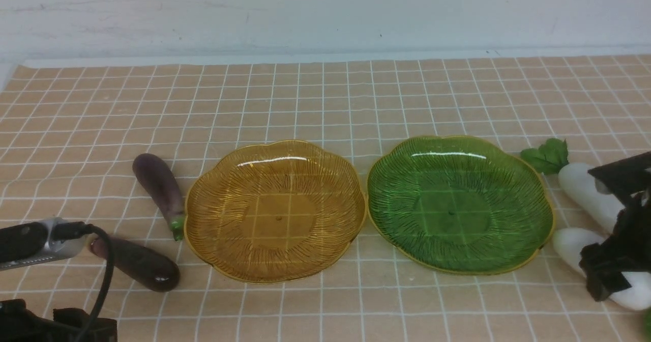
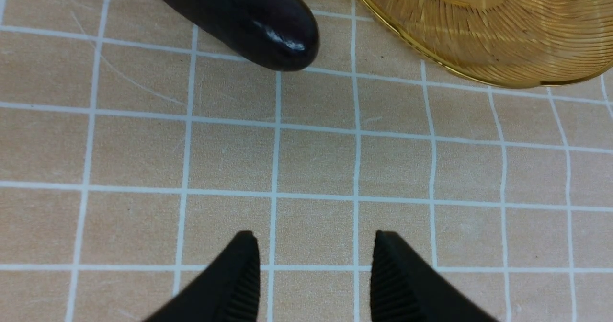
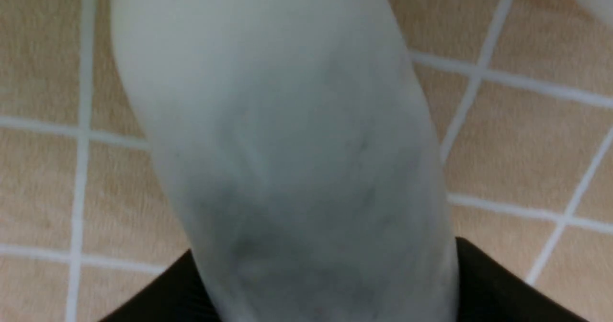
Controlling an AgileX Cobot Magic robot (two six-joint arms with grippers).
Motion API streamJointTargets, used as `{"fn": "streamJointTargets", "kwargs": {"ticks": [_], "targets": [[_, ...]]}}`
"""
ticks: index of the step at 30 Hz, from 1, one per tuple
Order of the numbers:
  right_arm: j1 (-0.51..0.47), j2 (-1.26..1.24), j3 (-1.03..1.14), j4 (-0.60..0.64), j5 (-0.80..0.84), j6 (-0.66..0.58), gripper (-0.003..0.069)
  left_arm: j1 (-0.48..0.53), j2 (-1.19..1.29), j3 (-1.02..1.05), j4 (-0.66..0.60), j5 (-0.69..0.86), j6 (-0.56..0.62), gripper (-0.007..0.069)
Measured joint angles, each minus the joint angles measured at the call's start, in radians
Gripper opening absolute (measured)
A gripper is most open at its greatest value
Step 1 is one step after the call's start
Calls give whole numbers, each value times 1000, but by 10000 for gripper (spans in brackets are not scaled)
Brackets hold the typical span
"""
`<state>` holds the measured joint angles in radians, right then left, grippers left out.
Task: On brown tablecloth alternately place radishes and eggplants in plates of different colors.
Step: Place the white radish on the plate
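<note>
At the left, the left gripper [image 2: 316,245] hangs over the brown tablecloth [image 1: 325,301], its jaws released and standing apart; the near eggplant [image 1: 145,266] lies aslant on the cloth, its rounded end toward the yellow plate and its other end partly behind a black cable [image 1: 106,276]; the far eggplant [image 1: 158,184] lies beyond it, also aslant, with its green cap close beside the yellow plate's rim; the yellow plate [image 1: 277,220] sits flat left of the middle, its gold-edged rim right beside that of the green plate [image 1: 457,209], which sits to its right.

At the right, the far radish [image 1: 582,187] lies on the cloth, its leafy top near the green plate's far right edge; the near radish [image 1: 569,245] lies nearer the robot, its rounded end just beside that plate and its greens at the picture's edge; the right gripper [image 3: 325,250] has its fingers on either side of the near radish, though whether the jaws clench it or merely straddle it, one cannot tell.
</note>
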<state>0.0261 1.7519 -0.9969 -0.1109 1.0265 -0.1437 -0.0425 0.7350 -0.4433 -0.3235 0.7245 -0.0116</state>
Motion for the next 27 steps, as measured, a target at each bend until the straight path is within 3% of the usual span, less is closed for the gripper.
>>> {"fn": "streamJointTargets", "kwargs": {"ticks": [3,7,14,18,27], "targets": [[0,0,-101,2,140,5,513,0,0,0,1,-1,1,300],[0,-15,-184,38,168,22,513,0,0,0,1,-2,1,300],[25,-49,-315,313,186,-36,513,0,0,0,1,-2,1,300],[85,-44,-325,405,100,-76,513,0,0,0,1,-2,1,300],[177,54,-325,367,-145,-89,513,0,0,0,1,-1,1,300]]}}
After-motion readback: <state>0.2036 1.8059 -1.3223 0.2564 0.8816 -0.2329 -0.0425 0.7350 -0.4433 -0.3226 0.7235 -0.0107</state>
